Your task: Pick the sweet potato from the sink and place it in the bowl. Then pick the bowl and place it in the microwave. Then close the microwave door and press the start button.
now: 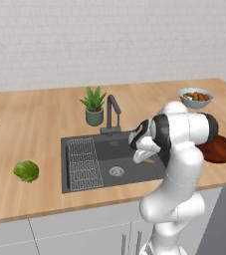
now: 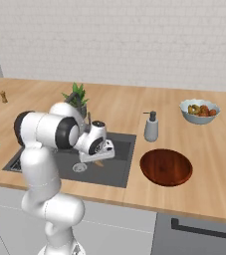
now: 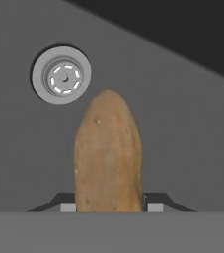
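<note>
The sweet potato, an orange-tan root, is held above the floor of the dark grey sink near the round steel drain. My gripper is reached down into the sink, its two fingertips pressed against the potato's sides, shut on it. A sliver of the sweet potato peeks out under my hand. The reddish-brown bowl rests on the counter just right of the sink, and it also shows behind my arm as the bowl. The microwave and its door are out of view.
A wire rack fills the sink's left side, with the faucet and a potted plant behind. A soap dispenser and a fruit bowl stand near the brown bowl. A lettuce lies left of the sink.
</note>
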